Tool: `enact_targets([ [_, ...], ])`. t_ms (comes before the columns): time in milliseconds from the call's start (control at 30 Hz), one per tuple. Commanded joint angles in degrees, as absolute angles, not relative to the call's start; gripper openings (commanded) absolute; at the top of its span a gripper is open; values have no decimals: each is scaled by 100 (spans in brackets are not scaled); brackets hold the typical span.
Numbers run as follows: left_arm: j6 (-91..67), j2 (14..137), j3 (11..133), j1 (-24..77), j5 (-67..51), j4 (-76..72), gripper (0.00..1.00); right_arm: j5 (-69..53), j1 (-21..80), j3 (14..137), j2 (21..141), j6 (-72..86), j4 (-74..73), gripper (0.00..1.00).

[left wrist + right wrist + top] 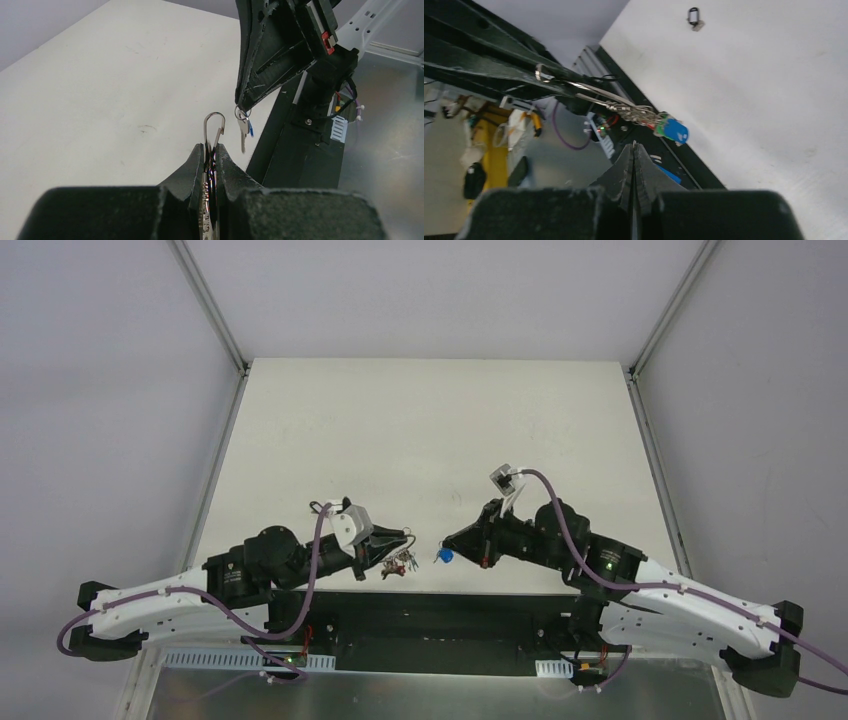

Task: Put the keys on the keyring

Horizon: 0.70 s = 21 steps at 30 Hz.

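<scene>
My left gripper [398, 540] [212, 147] is shut on a silver carabiner keyring [214, 126], its hook sticking up out of the jaws. A bundle of coloured-capped keys [401, 563] [644, 117] hangs from it. My right gripper [449, 541] [634, 145] is shut on the small ring of a silver key with a blue cap [443, 556] [243, 131]. That key hangs just right of the carabiner hook, a short gap apart. Both grippers are held above the table's near edge. I cannot make out a black-headed key.
A small black clip [319, 506] [694, 17] lies on the white table [430, 430] behind my left wrist. The black arm mount [430, 620] and the metal front ledge run just below the grippers. Grey walls enclose the table.
</scene>
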<state>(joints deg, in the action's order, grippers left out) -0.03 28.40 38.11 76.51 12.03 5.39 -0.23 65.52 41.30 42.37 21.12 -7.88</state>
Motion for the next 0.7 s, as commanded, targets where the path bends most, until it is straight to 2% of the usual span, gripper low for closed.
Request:
enact_targets([
  [0,290,2830,4022,7664,772,-222,0,-926,6584,4044,4066,3176,528,0],
  [333,596,2760,3878,7666,50,-757,0,-1384,6758,3703,4512,4589,2415,0],
  [667,739,2565,3763,7664,-529,-1011,0,-1299,7032,3760,4826,4928,3239,0],
])
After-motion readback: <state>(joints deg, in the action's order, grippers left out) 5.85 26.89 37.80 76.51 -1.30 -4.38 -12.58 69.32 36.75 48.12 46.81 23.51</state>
